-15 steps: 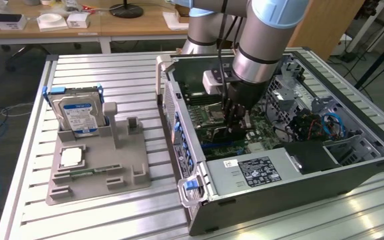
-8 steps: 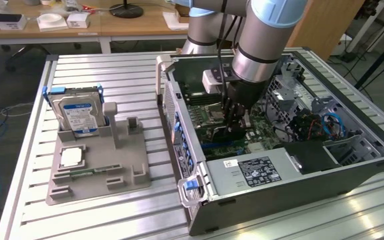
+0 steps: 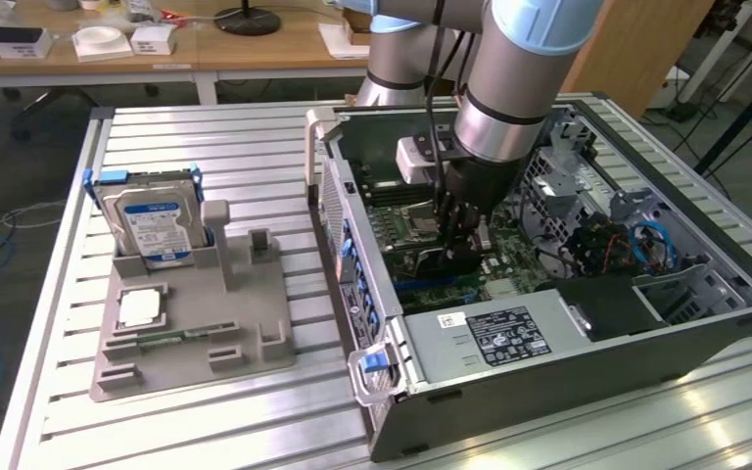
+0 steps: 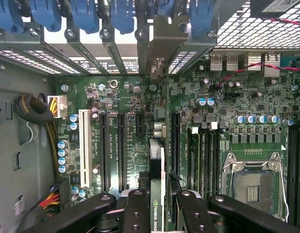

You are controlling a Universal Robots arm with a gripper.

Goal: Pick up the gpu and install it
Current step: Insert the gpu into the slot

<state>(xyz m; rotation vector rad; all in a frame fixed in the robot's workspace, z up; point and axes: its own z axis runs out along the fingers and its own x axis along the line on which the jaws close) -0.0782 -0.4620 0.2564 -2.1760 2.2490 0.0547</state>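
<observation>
**Location.** The gpu [image 4: 157, 189], a thin dark circuit card seen edge-on w/ a printed label strip, stands on edge inside the open dark metal tower case [image 3: 586, 392], over the green motherboard [image 4: 125, 97]. It lines up w/ the gap btwn the long black expansion slots [image 4: 122, 145]. Whether its lower edge touches the board: cannot tell.

**Clearance.** Case walls box in the work zone; access is from the open side only. The row of blue plastic slot latches [image 4: 82, 14] and the perforated rear grille [image 4: 252, 22] close off the far end of the card's line. Room to either face of the card is tight.

**Surroundings.**
- One side: black memory slots [image 4: 206, 160], then the silver CPU socket [image 4: 254, 187].
- Other side: white slot [image 4: 84, 145], then the yellow-black cable bundle [image 4: 33, 109] by the case wall.
- Grey PSU box w/ white label [image 3: 500, 333] lies along the near case edge.
- On the exterior view's left, on the ribbed aluminium tabletop [image 3: 219, 137], a grey holder fixture [image 3: 207, 323] carries an upright silver hard drive w/ blue-white label [image 3: 154, 225], well apart from the case interior.

**Grip.** The end effector [image 4: 159, 211] is closed on the gpu: black fingers [image 4: 135, 213] press both faces, card centred btwn them, arm [image 3: 520, 78] reaching down into the case.
</observation>
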